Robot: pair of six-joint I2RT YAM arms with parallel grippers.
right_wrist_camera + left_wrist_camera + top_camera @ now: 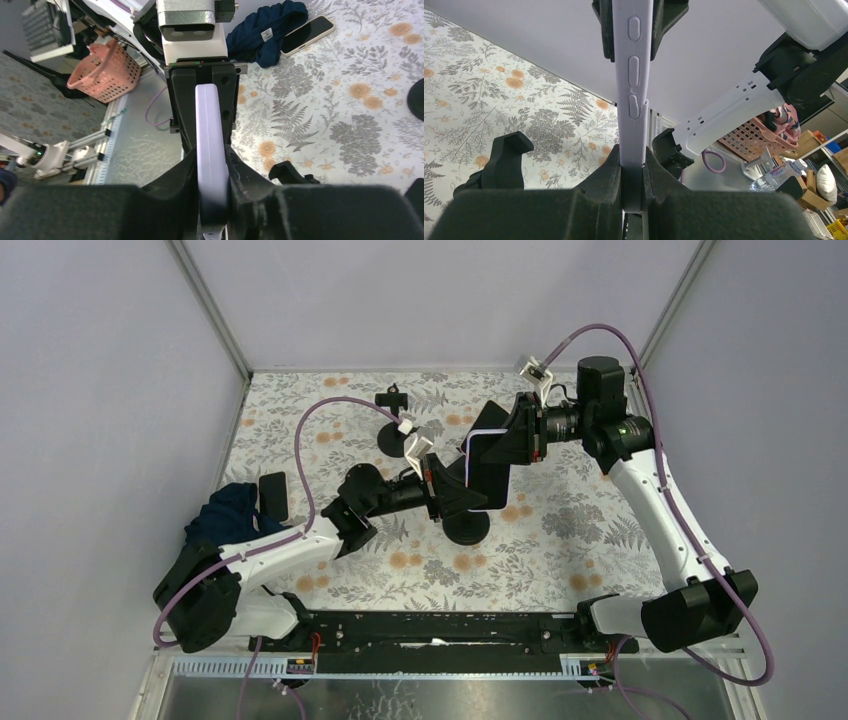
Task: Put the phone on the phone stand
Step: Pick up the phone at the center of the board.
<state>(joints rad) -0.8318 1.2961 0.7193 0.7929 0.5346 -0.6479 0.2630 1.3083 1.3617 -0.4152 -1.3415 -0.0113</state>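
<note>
The phone (488, 462), in a lavender case, hangs edge-up in mid-air over the middle of the table. My left gripper (458, 483) is shut on its near end and my right gripper (508, 438) is shut on its far end. In the left wrist view the phone's edge (633, 75) with its side buttons rises from between my left fingers (606, 175). The right wrist view shows the phone (211, 130) pinched in my right gripper (212, 200). A black phone stand with a round base (467, 528) sits just below the phone; its hooked cradle (506, 160) shows beside my left jaws.
A second black stand (396, 435) is at the back of the floral table. Another phone (272, 496) lies at the left next to a dark blue cloth (225, 515). Off the table's near edge sit a pink basket (102, 70) and clutter.
</note>
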